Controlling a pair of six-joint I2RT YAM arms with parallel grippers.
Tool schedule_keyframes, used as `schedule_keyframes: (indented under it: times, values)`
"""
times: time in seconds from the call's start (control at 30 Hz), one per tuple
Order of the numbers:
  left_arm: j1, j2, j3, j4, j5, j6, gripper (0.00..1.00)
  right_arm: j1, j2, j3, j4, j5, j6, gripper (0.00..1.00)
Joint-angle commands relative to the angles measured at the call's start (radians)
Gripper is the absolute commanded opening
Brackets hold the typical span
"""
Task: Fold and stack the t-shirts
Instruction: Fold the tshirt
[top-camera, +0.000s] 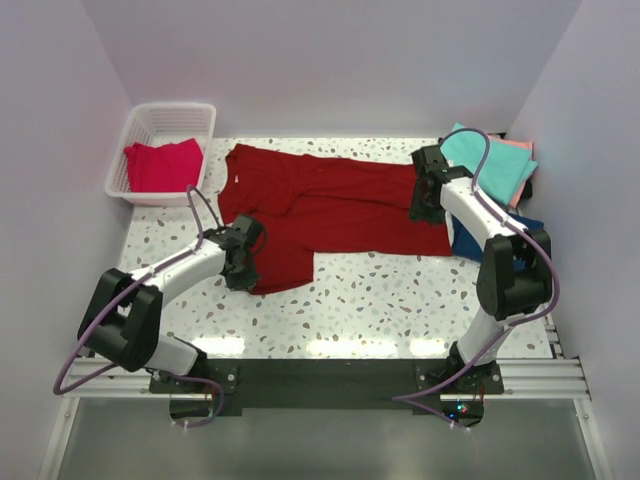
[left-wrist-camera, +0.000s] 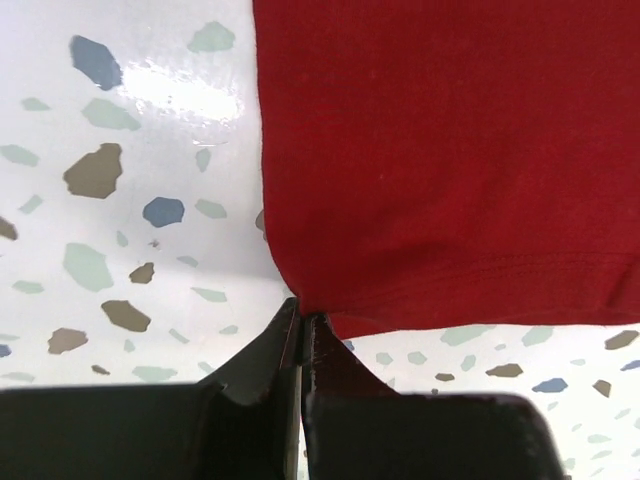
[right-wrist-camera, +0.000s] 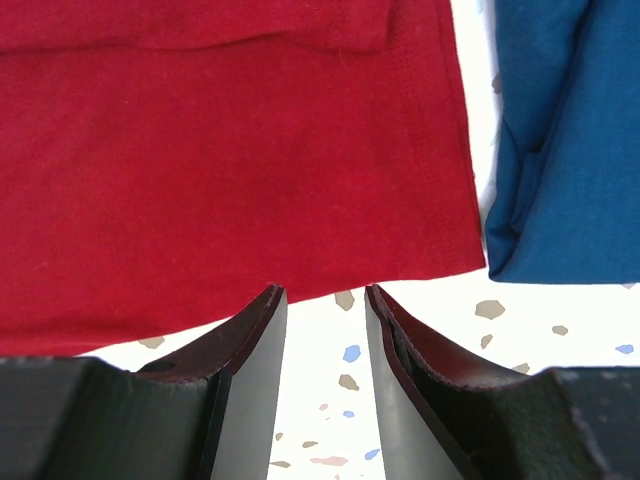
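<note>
A large dark red t-shirt lies spread across the table, its lower left part folded forward. My left gripper is at that part's front corner. In the left wrist view the jaws are shut with the corner of the red cloth pinched at their tips. My right gripper is at the shirt's right end. Its fingers stand open just short of the red hem, with only table between them. A folded blue t-shirt lies right beside that hem.
A white lattice basket at the back left holds a pinkish-red t-shirt. At the back right, teal and salmon t-shirts lie stacked, with the navy one in front. Walls enclose three sides.
</note>
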Motion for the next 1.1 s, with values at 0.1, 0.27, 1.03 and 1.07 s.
schedule_keyframes:
  times: [0.1,0.27,1.03,1.07]
  values:
    - [-0.003,-0.114,0.128,-0.212,-0.138,-0.002,0.0,0.002,-0.018,-0.035,-0.027,0.086,0.056,0.46]
    - [-0.003,-0.154,0.166,-0.283,-0.213,-0.018,0.0,-0.001,-0.03,-0.12,-0.01,0.11,0.096,0.47]
    - [0.046,-0.119,0.213,-0.331,-0.319,0.039,0.0,-0.036,-0.067,-0.391,0.2,0.09,0.159,0.49]
    - [0.05,-0.117,0.213,-0.328,-0.318,0.044,0.0,-0.036,-0.058,-0.381,0.205,0.096,0.157,0.49]
